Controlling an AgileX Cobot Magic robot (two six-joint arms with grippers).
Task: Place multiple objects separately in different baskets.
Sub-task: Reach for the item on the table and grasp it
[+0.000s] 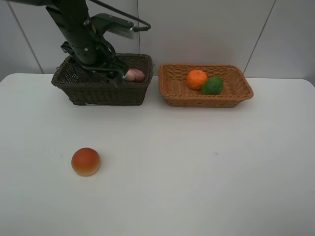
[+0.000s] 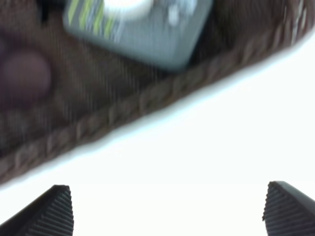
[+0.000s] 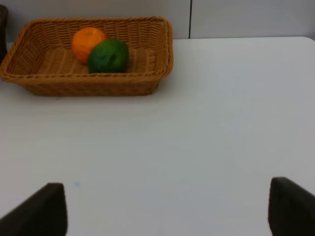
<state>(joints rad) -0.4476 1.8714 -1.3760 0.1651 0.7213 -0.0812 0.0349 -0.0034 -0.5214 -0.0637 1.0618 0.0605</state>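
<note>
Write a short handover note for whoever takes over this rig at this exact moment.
Left gripper: open, empty, over the dark brown basket.
Right gripper: open, empty, above bare table, out of the high view.
Dark basket holds a pink bottle and a flat pump bottle; a blurred mauve thing lies beside it.
Tan basket holds the orange and green fruit.
Left: the peach-like fruit, on the table.
</note>
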